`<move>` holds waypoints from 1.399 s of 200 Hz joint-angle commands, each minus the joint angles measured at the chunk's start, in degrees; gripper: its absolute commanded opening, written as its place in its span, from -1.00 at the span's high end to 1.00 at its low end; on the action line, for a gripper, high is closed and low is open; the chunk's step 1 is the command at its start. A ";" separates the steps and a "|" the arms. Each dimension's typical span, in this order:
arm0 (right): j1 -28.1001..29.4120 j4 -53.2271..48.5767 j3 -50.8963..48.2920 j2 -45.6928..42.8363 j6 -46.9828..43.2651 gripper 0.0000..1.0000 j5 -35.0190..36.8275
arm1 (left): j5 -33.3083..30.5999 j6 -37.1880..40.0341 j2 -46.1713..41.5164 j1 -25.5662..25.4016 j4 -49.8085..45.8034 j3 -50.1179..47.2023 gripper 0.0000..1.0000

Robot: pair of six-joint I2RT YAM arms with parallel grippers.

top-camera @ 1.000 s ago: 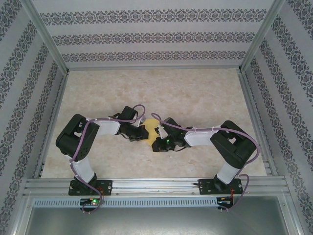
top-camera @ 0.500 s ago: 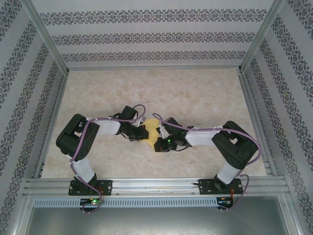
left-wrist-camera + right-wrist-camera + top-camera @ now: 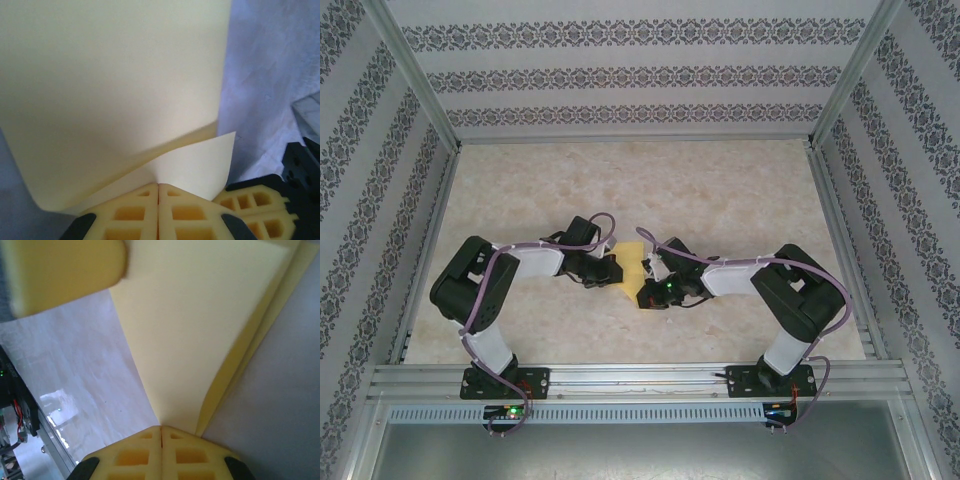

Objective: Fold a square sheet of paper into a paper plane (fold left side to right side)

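Observation:
The square sheet of paper is pale yellow and sits between the two arms at mid-table. It is bent, one layer curling over another. My left gripper is shut on its left edge; in the left wrist view the yellow jaws pinch the sheet of paper where two layers meet. My right gripper is shut on the near right part; in the right wrist view its jaws clamp the sheet of paper. The other arm's fingers show at the lower right of the left wrist view.
The marbled tabletop stretches wide behind the arms. Patterned walls and metal frame rails enclose it on three sides. A left gripper finger looms blurred at the top left of the right wrist view.
The right gripper has shut on the paper. The sheet has shifted slightly and now looks flatter and more angular between the two grippers. The left arm has barely moved.

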 commanded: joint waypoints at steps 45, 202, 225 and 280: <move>-0.65 -4.51 -2.74 4.85 -2.72 1.00 3.66 | -0.61 0.47 -7.85 -3.09 -2.32 -1.47 0.87; -0.06 -11.57 -0.43 5.24 -5.19 1.00 8.24 | -6.17 -2.06 2.43 -7.12 5.61 -3.10 0.88; 0.12 -13.01 0.05 5.56 -5.62 1.00 8.77 | -7.75 -2.06 2.80 -6.90 5.62 -3.73 0.88; 0.21 -14.10 0.56 6.06 -5.73 1.00 8.96 | -9.04 -1.22 2.62 -3.95 7.61 -5.62 0.88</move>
